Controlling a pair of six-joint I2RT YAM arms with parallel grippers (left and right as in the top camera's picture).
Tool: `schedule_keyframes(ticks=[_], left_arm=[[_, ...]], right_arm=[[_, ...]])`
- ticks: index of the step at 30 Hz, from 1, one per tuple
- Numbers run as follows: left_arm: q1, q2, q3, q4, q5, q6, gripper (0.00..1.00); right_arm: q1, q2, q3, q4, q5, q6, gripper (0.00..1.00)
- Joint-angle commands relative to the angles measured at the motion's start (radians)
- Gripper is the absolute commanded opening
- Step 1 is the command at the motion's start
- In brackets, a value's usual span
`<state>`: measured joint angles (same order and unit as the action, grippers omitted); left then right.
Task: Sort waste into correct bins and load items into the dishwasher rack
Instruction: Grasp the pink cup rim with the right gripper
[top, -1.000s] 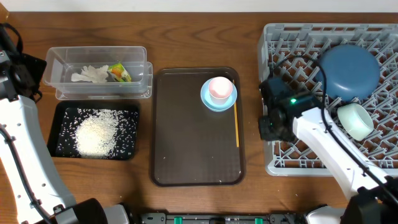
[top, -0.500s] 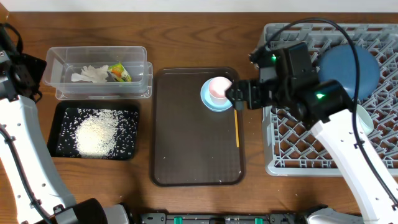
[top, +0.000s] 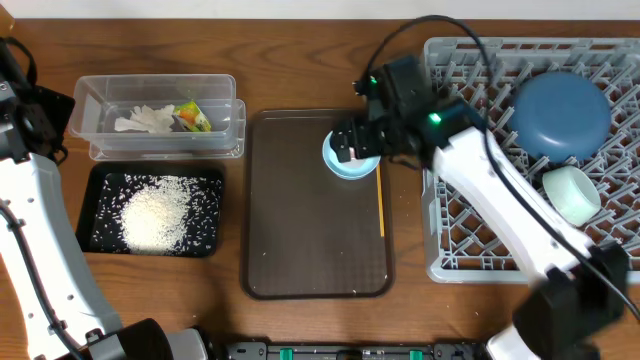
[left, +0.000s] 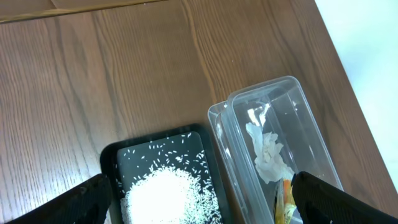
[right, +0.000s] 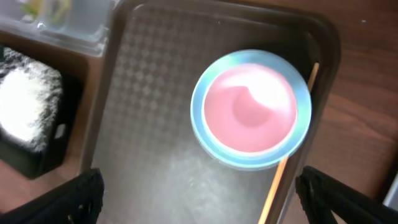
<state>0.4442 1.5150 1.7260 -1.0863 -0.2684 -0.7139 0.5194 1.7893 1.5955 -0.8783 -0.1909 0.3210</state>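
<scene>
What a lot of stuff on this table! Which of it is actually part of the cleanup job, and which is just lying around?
Part of the job: rice, tissue, wrapper, clear tub, black tray, blue plate, bowl, pink cup, light-blue dish, grey rack.

Just lying about: brown serving tray, thin yellow stick on it.

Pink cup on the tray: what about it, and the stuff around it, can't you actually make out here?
pink cup: overhead, the right gripper mostly covers it; right wrist view is blurred, so contents unclear.
light-blue dish: only its rim shows around the cup.
thin yellow stick: too small to identify.
snack wrapper: cut off by left wrist view's bottom edge.
</scene>
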Motion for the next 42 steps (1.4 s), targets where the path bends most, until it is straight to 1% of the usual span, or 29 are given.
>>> schedule_keyframes(ticks=[1,4,5,6,7,8,10,13,16,18,22,27,31,33,36,41,42], left_arm=[[0.004,0.003,0.001,-0.002,-0.014,-0.002,0.95],[0.004,0.003,0.001,-0.002,-0.014,-0.002,0.95],[0.004,0.003,0.001,-0.002,-0.014,-0.002,0.95],[0.004,0.003,0.001,-0.002,-0.014,-0.002,0.95],[0.004,0.003,0.001,-0.002,-0.014,-0.002,0.95],[0.004,0.003,0.001,-0.002,-0.014,-0.002,0.95],[0.004,0.003,0.001,-0.002,-0.014,-0.002,0.95],[0.004,0.003,0.001,-0.002,-0.014,-0.002,0.95],[0.004,0.003,0.001,-0.002,-0.014,-0.002,0.95],[0.004,0.003,0.001,-0.002,-0.014,-0.002,0.95],[0.004,0.003,0.001,-0.002,-0.014,-0.002,0.95],[0.004,0.003,0.001,-0.002,-0.014,-0.002,0.95],[0.004,0.003,0.001,-0.002,-0.014,-0.002,0.95],[0.004,0.003,0.001,-0.002,-0.014,-0.002,0.95],[0.004,0.003,0.001,-0.002,-0.014,-0.002,0.95],[0.004,0.003,0.001,-0.002,-0.014,-0.002,0.95],[0.004,0.003,0.001,-0.002,-0.014,-0.002,0.95]], right_arm=[[0.027,0.082,0.156,-0.055,0.036,-0.057,0.96],[0.053,0.172,0.251,-0.105,0.092,-0.083,0.94],[0.063,0.200,0.273,-0.118,0.123,-0.084,0.91],[0.071,0.219,0.285,-0.125,0.143,-0.084,0.88],[0.082,0.247,0.299,-0.135,0.169,-0.083,0.82],[0.090,0.264,0.303,-0.137,0.184,-0.083,0.78],[0.106,0.293,0.303,-0.134,0.200,-0.070,0.72],[0.127,0.326,0.303,-0.132,0.273,-0.002,0.62],[0.140,0.341,0.303,-0.131,0.326,0.016,0.61],[0.140,0.344,0.302,-0.132,0.334,0.024,0.58],[0.140,0.345,0.294,-0.129,0.335,0.042,0.47],[0.140,0.345,0.249,-0.082,0.344,0.050,0.34],[0.148,0.345,0.246,-0.071,0.344,0.061,0.33],[0.152,0.345,0.246,-0.056,0.344,0.064,0.38],[0.156,0.351,0.246,-0.055,0.344,0.072,0.40],[0.157,0.372,0.242,-0.062,0.344,0.084,0.38],[0.157,0.375,0.241,-0.068,0.346,0.093,0.36]])
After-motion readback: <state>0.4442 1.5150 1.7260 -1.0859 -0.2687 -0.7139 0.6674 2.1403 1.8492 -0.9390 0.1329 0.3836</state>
